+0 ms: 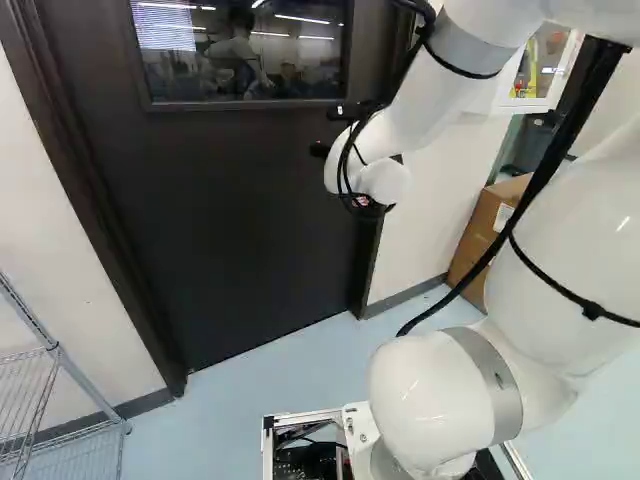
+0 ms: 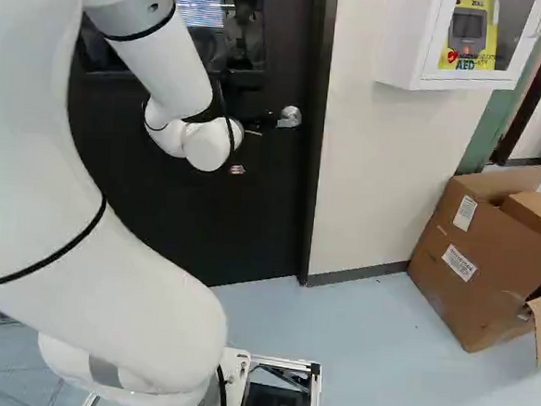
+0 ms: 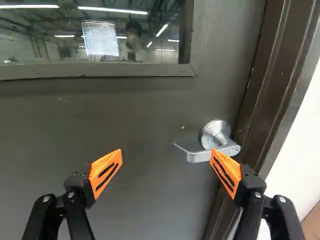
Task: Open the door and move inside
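Reflected strip lights [image 3: 112, 10] glare in the window [image 3: 65, 46] ahead of and above my pincer [image 1: 333, 131]. Bright, even light lays a soft sheen on the door [image 3: 145, 115] before it, and I see fine detail slightly blurred.

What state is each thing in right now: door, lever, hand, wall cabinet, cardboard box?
Door: closed in its frame.
Lever: roughly level, seemingly not pressed down.
Hand: open, gripping nothing.
Wall cabinet: looks closed.
Cardboard box: open, flaps sticking out.
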Robot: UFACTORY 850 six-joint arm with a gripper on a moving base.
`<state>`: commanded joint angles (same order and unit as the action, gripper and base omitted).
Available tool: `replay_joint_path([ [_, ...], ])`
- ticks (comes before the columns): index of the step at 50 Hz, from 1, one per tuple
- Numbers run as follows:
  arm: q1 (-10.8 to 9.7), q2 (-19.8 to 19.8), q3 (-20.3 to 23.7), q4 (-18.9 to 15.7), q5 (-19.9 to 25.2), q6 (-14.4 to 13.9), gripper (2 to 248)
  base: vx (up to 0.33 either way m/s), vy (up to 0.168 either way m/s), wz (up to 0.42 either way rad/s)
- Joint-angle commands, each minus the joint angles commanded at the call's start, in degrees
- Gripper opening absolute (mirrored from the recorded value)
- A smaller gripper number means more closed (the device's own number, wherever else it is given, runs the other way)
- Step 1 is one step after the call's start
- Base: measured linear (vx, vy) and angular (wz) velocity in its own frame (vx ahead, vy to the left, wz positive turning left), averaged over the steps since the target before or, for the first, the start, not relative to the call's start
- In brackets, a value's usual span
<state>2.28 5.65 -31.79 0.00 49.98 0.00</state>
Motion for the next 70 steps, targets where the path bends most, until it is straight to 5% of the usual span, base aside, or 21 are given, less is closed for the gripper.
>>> replay_joint_path([
  [43,1.27,-3.94,-9.08,0.0,-11.15,0.0,247,0.0,0.0,0.0],
  [70,1.29,-7.2,-9.88,0.0,-11.8,0.0,247,0.0,0.0,0.0],
])
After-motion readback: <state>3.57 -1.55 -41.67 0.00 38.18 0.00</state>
